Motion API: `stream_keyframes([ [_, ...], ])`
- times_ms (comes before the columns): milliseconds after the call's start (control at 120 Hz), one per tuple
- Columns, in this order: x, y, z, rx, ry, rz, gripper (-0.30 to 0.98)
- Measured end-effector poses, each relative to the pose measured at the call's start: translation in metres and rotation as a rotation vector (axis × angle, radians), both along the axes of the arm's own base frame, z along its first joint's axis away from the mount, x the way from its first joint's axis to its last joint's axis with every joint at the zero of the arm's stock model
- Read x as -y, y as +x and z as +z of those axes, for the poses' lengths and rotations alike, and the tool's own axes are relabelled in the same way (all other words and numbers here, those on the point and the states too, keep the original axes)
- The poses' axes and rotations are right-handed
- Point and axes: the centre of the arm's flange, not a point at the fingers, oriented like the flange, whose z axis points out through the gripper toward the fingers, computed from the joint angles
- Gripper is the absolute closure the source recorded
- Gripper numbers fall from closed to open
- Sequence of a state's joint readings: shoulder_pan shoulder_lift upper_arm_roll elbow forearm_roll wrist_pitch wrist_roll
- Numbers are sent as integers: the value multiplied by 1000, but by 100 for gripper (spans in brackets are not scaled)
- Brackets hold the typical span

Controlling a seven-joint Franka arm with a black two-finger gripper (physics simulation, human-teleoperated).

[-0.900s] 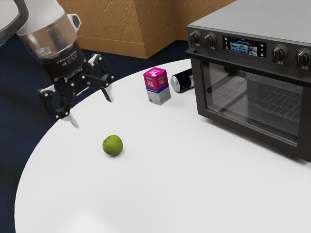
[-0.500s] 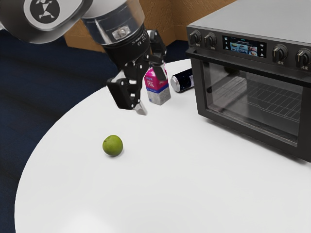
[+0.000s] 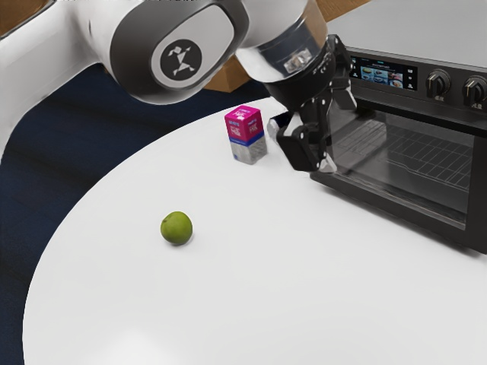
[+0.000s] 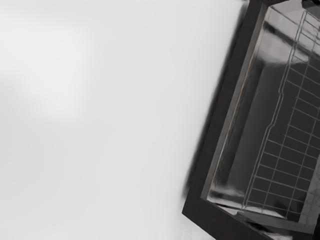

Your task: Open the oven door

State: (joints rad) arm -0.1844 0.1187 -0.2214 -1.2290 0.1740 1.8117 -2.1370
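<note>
Our claw [image 3: 338, 135] is open, its two fingers apart with nothing gripped between them. It hangs in the air, tilted, in front of one end of the oven door [image 3: 403, 156], and we cannot tell whether it touches the door. The oven door is shut, upright in its frame. Its dark handle [image 3: 418, 113] runs across the top of the glass, and the end on the exterior view's left is hidden behind our claw. In our wrist view we look down past the door's dark frame and through its glass to a wire rack [image 4: 282, 145] inside, with the white bench [image 4: 115, 150] beside the oven [image 3: 437, 34]. Above the handle are a lit screen [image 3: 383, 74] and round knobs [image 3: 438, 84].

Just beyond our claw, partly covered by it, a dark can [image 3: 282, 119] with a silvery end lies on its side. A little farther toward the exterior view's left, a milk carton [image 3: 246, 135], pink above and grey below with a blue band, stands upright on the bench. Well apart from our claw, on the open white top, sits a green lime [image 3: 176, 228]. Farthest off, past the bench's curved edge, come the dark blue floor [image 3: 84, 141] and a brown block [image 3: 225, 78].
</note>
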Motion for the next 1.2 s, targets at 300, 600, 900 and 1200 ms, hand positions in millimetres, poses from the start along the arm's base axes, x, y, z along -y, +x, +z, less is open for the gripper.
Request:
stream_keyframes([
  [300, -13, 68, -43, 82, 4, -81, 0],
  [600, -47, 120, -69, 144, 17, -121, 0],
  [900, -50, 149, -92, 171, 25, -169, 0],
  [1200, -66, 164, -97, 218, 49, -184, 0],
])
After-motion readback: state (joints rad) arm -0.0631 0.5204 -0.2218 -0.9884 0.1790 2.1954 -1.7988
